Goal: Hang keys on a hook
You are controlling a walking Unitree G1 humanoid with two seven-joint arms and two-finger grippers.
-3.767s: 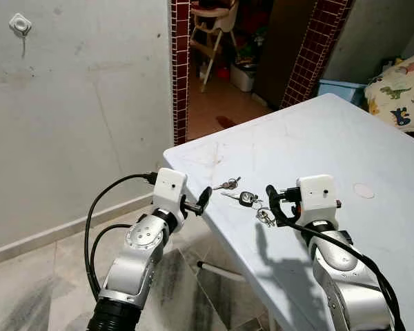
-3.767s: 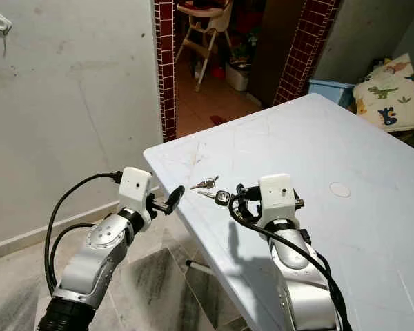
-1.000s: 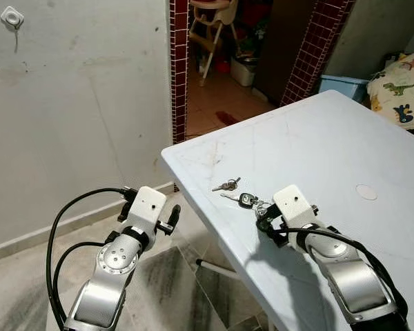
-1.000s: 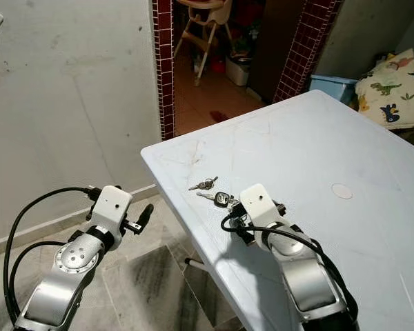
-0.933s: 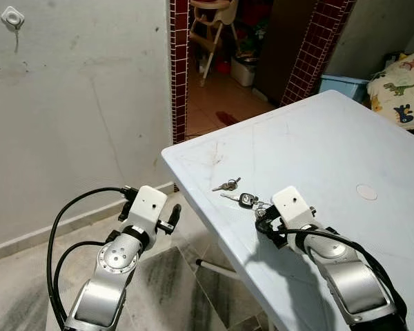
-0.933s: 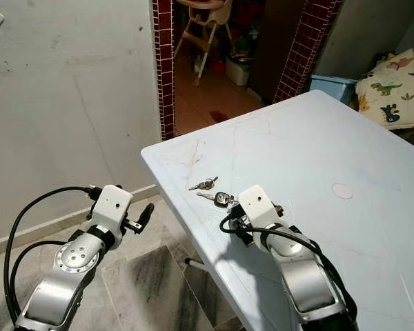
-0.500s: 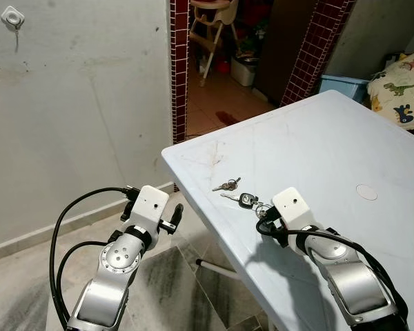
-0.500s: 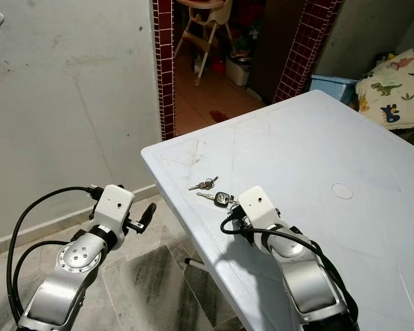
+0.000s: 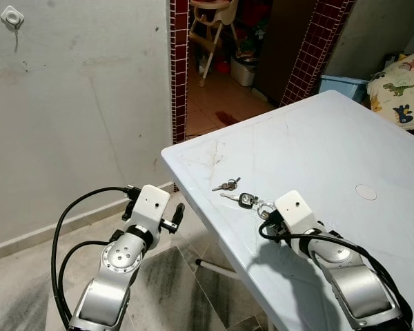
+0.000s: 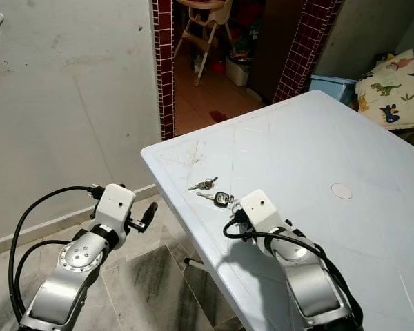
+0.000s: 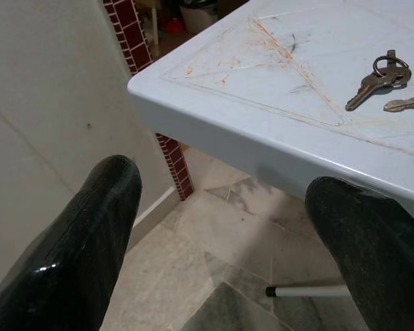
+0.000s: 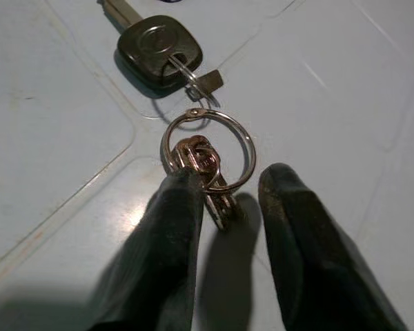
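A bunch of keys lies near the left front corner of the white table: a small pair of keys, a black-headed key and a metal ring with small keys on it. My right gripper is down on the table at that ring. Its fingers stand a little apart on either side of the small keys, one finger touching them. My left gripper is open and hangs over the floor beside the table corner. A white hook sits high on the grey wall, far left.
A doorway between red-tiled pillars opens onto a room with a high chair. A blue bin and a dinosaur cushion stand beyond the table. A table leg bar lies low over the marble floor.
Since 3.8 s ago my right gripper has come down onto the key ring and my left arm has dropped away from the table edge. Over the last second both barely shifted.
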